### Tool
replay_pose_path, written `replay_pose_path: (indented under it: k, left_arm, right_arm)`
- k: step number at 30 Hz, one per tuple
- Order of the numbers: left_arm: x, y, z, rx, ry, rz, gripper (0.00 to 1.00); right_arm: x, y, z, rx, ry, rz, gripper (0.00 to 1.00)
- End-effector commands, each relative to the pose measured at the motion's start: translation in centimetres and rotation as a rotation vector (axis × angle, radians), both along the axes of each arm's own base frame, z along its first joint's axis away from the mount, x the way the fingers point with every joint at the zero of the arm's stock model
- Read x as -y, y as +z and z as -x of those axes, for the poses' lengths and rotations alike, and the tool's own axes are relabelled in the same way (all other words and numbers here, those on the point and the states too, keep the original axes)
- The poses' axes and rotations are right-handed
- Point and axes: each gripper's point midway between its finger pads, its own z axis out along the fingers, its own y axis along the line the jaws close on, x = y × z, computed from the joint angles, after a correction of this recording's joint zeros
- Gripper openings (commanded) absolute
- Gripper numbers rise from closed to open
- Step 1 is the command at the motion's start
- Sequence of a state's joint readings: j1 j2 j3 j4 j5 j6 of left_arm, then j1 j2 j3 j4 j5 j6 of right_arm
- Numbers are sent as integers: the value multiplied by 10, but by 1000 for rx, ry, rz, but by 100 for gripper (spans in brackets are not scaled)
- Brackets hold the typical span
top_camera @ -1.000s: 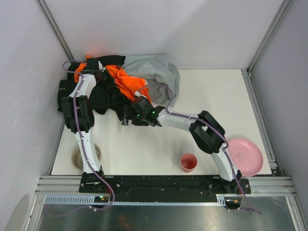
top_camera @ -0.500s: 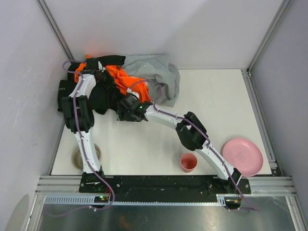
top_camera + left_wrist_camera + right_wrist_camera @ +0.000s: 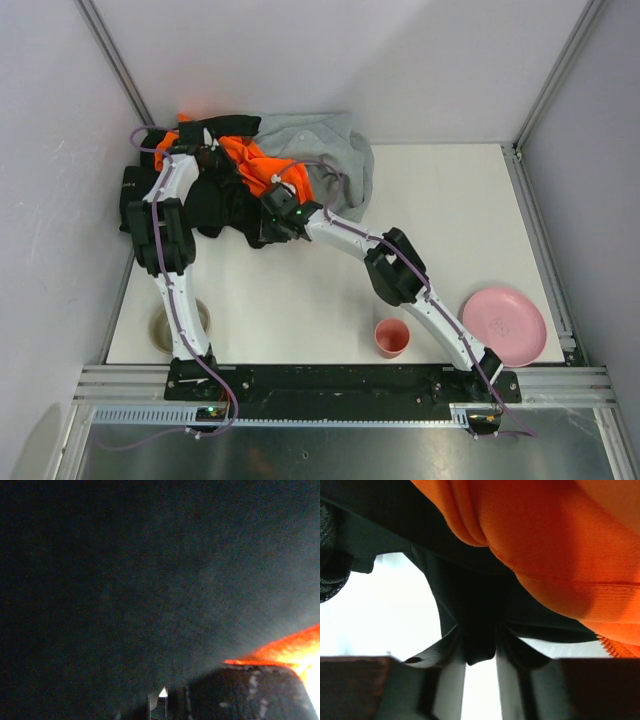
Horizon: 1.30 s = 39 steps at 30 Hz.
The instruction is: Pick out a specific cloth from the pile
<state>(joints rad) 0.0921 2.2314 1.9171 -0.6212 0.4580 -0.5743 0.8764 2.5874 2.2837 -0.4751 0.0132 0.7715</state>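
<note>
The pile of orange, grey and black garments lies at the back left of the table. At its front edge my right gripper is closing its jaws around a hanging fold of thin black fabric, which I take to be the cloth. The gripper straddles that fold just under the orange garment. My left gripper is buried in the pile's back left part. Its wrist view is dark with black fabric pressed against it, and an orange glow shows at the right edge. Its jaws are hidden.
A pink cup stands near the front, right of centre. A pink plate lies at the front right. A round tan object sits behind the left arm's base. The grey garment spreads toward the back wall.
My right arm has stretched further left into the pile's front edge, and its jaws have gone from wide open to partly closed around the black fold. The left arm has stayed put.
</note>
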Motion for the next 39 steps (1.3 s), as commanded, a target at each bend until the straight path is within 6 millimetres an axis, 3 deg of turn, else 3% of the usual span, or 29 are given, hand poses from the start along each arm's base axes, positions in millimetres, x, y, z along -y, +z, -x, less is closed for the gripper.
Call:
replay_pose_path:
  k: [1,3,6,9,16,24,28,34,39]
  left_arm:
    - [-23,-63,36,-226,28,-50,5]
    - [-22,-61,36,-222,24,-46,5]
    - [-21,-59,35,-215,18,-42,6]
    - [-20,-55,34,-206,11,-34,6]
    - [-19,-46,32,-183,2,-31,6]
    - [-19,-42,30,-172,0,-31,7]
    - [-19,-40,29,-165,-3,-32,7]
    - [-23,-36,29,-157,4,-40,8]
    - [-26,-38,29,-161,11,-40,8]
  right_arm:
    - [-8,5,5,-12,48,-33,24]
    - [-7,10,7,-7,59,-38,9]
    - [-5,24,9,12,78,-51,1]
    - [-1,36,13,27,98,-56,0]
    - [17,87,30,90,149,-89,0]
    - [58,148,55,192,148,-111,0]
    - [83,192,65,273,124,-125,0]
    - [118,275,77,432,86,-185,0]
    - [146,322,83,525,52,-217,0]
